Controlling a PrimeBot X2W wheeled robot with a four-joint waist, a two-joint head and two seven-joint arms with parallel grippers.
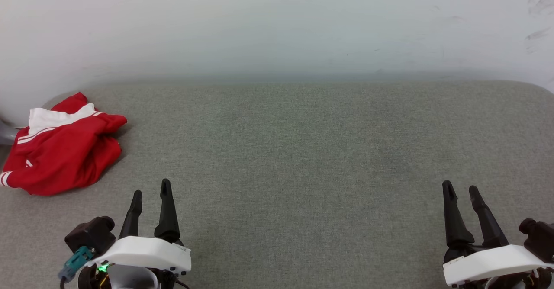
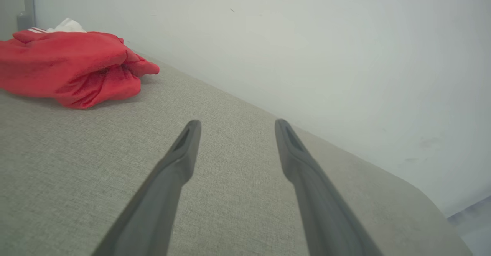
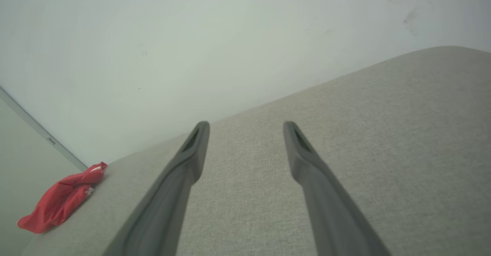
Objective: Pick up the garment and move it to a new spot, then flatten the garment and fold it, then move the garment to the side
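Lying crumpled, jersey (image 1: 65, 150) sits ahead-left of left gripper (image 1: 151, 187), not touching. Both it and right gripper (image 1: 460, 186) spread wide, empty.

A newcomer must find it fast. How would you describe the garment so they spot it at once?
Find the grey fabric table against the pale wall. Near its far left corner, ahead of the left pincer, lies the garment: a crumpled red heap with a white patch and stripes, bright against the grey.
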